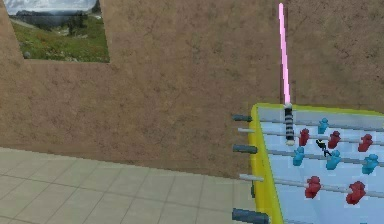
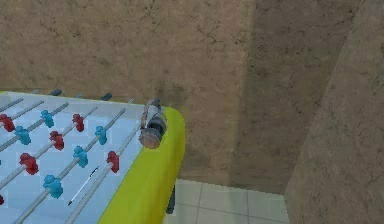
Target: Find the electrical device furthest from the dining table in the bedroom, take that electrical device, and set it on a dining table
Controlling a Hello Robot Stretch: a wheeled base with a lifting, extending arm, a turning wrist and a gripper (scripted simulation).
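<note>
A table-football table (image 1: 262,160) with a yellow rim stands at the forward view's right, with red and blue figures on rods over a pale blue field. A thin pink rod (image 1: 284,55) rises from a dark striped handle (image 1: 289,124) at the table's far edge. A small black and white thing (image 1: 322,147) lies on the field. In the arm side view the same table (image 2: 150,185) takes the lower left. A short grey cylinder (image 2: 152,128) stands at its yellow corner.
A rough brown wall (image 1: 180,90) runs close behind the table, with a landscape picture (image 1: 60,30) hung at upper left. Beige floor tiles (image 1: 100,190) lie open at the forward view's lower left. In the arm side view a wall corner (image 2: 335,120) juts out at right.
</note>
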